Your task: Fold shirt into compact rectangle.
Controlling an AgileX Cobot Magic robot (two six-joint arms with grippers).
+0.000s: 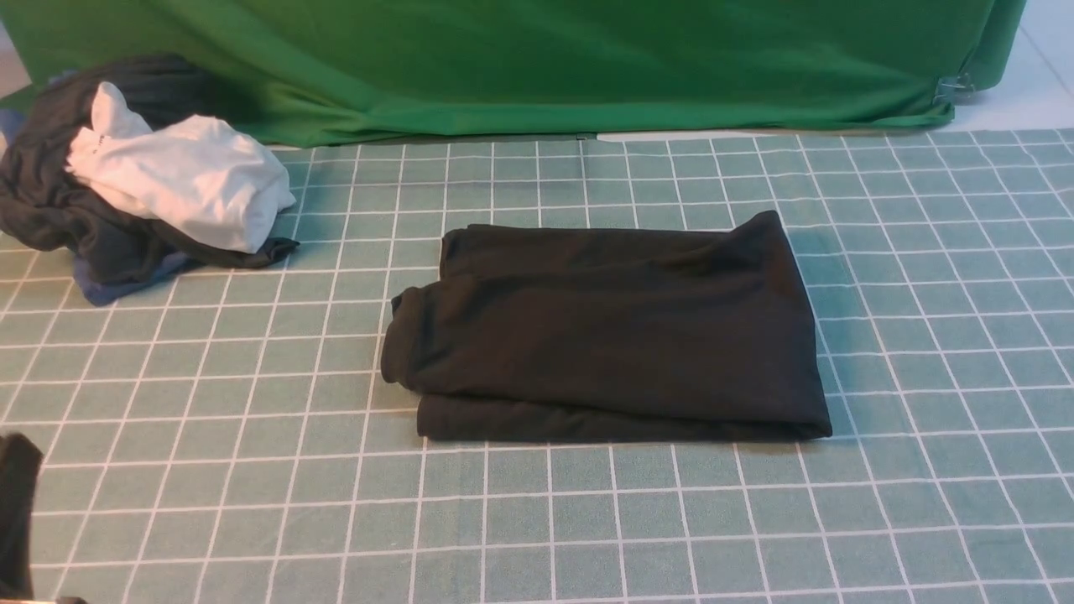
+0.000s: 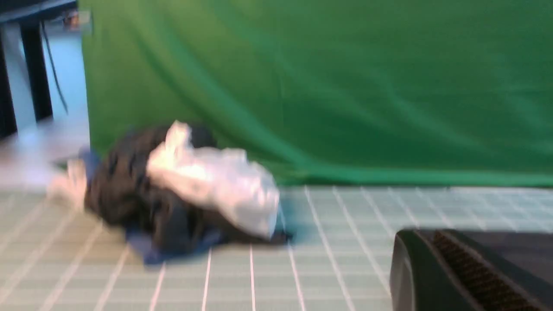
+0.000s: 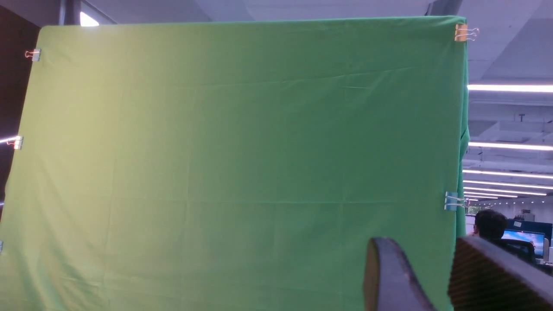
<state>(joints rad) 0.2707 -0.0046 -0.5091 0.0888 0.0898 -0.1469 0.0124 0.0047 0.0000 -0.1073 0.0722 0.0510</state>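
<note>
The black shirt (image 1: 608, 331) lies folded into a rough rectangle in the middle of the gridded green mat (image 1: 210, 470). Its layers are stacked, a lower edge sticks out along the near side, and the chest print and neck label are hidden inside the fold. Neither gripper touches it. A dark part of my left arm (image 1: 17, 512) shows at the near left edge of the front view. In the blurred left wrist view, the left gripper (image 2: 432, 237) looks shut with nothing in it. The right gripper (image 3: 421, 246) is raised, open and empty, facing the green backdrop.
A dark grey and blue clothes bundle (image 1: 75, 218) with a white garment (image 1: 180, 180) on top sits at the far left of the mat. A green cloth backdrop (image 1: 537, 59) hangs along the far edge.
</note>
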